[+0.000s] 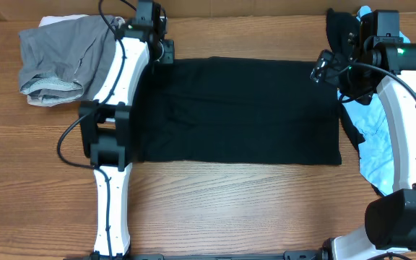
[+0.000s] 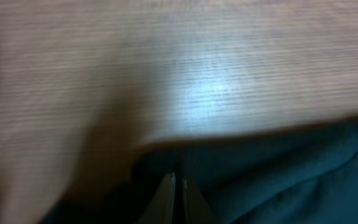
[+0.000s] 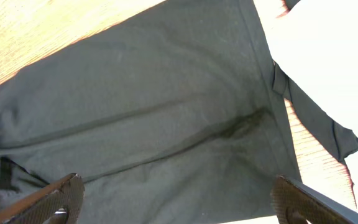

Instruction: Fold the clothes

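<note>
A black garment (image 1: 237, 108) lies spread flat across the middle of the wooden table. My left gripper (image 1: 166, 52) is at its far left corner. In the left wrist view its fingers (image 2: 178, 180) are pressed together on the dark cloth (image 2: 291, 174) just inside the garment's edge. My right gripper (image 1: 325, 68) hovers over the far right corner. In the right wrist view its fingers (image 3: 179, 196) are wide apart and empty above the black garment (image 3: 166, 112).
A pile of grey clothes (image 1: 56, 54) lies at the far left. A light blue cloth (image 1: 374, 144) and another dark piece (image 1: 338, 29) lie at the right edge, under and beside the right arm. Bare wood (image 1: 251, 209) runs along the front.
</note>
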Controlling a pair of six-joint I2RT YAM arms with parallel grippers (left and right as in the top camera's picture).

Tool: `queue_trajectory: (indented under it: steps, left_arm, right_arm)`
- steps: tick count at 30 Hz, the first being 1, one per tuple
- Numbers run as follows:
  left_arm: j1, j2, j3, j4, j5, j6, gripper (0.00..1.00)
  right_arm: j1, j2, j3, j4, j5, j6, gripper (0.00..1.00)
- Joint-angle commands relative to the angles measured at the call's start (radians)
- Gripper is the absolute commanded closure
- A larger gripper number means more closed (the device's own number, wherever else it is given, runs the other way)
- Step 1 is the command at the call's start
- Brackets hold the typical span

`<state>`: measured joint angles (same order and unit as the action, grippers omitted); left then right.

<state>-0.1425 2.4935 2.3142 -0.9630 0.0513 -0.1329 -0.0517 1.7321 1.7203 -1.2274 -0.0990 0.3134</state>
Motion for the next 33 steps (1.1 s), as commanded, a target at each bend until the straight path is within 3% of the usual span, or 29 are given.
queue_trajectory:
  steps: [1,9,17,22,24,27,33]
  left_arm:
    - [-0.013,-0.114,0.044,-0.088,-0.018,-0.025,0.96]
    - [-0.013,-0.122,0.044,-0.164,-0.011,-0.032,0.96]
    - [-0.054,-0.122,0.031,-0.488,0.034,-0.033,0.96]
    - [-0.084,-0.116,-0.023,-0.583,-0.007,-0.033,0.94]
    - [-0.088,-0.115,-0.056,-0.59,-0.007,-0.032,0.73]
    - [-0.089,-0.115,-0.086,-0.593,-0.011,-0.015,0.5]
    - [-0.071,-0.116,-0.013,-0.56,-0.055,-0.002,0.46]
  right_arm:
    - [0.001,-0.001,0.0,0.004,0.008,-0.008,0.01]
    - [0.001,0.004,0.0,0.003,0.008,-0.008,0.01]
    - [0.001,0.045,0.0,0.0,0.008,-0.007,0.01]
    - [0.001,0.068,0.0,0.0,0.008,-0.007,0.01]
    - [0.001,0.069,0.0,0.002,0.008,-0.008,0.01]
    - [0.001,0.069,0.0,0.003,0.008,-0.008,0.01]
    - [0.001,0.069,0.0,0.003,0.008,-0.008,0.01]
